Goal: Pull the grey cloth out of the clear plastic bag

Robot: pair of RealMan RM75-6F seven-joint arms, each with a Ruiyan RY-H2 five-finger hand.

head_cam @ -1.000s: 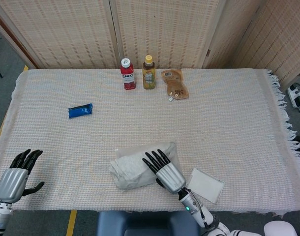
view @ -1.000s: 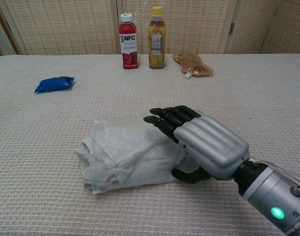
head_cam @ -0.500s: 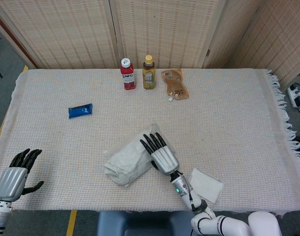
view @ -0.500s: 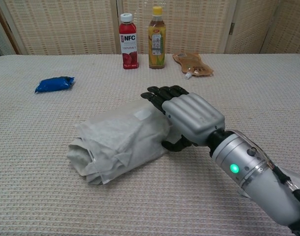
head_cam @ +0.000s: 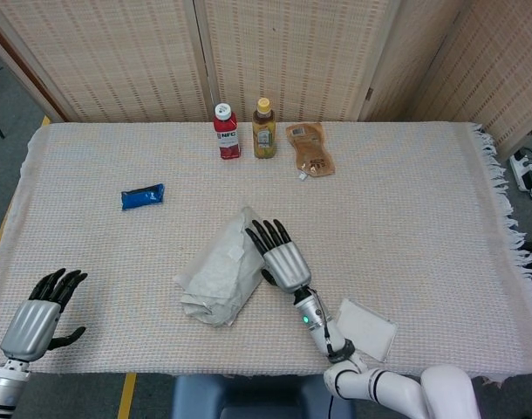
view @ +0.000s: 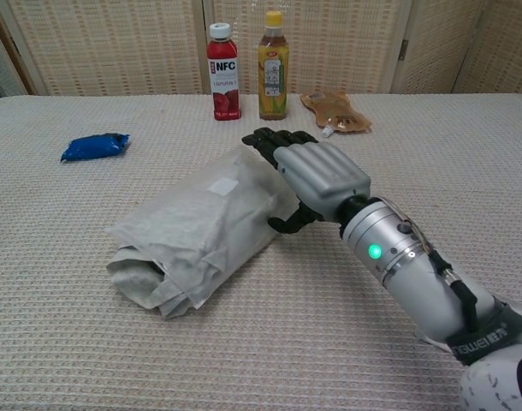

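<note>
One bag (head_cam: pixel 221 274) with the cloth (view: pixel 145 276) inside, lying mid-table, slanted. Two bottles (head_cam: pixel 227 132) at the far edge, one pouch (head_cam: pixel 310 148) beside them, one blue packet (head_cam: pixel 142 196) toward the left, one flat clear packet (head_cam: pixel 364 329) near the front edge. Right hand (head_cam: pixel 278 256) set against the bag's right end, fingers (view: pixel 274 141) laid straight and close over its top, thumb out against its near side. Left hand (head_cam: pixel 41 314) apart at the front-left corner, spread, holding nothing. Open cloth-covered table (head_cam: pixel 423 218) to the right and between bag and bottles.

Matt grey cloth (view: pixel 171 274) in clear plastic bag (view: pixel 211 208) on woven tablecloth (view: pixel 90 368).
</note>
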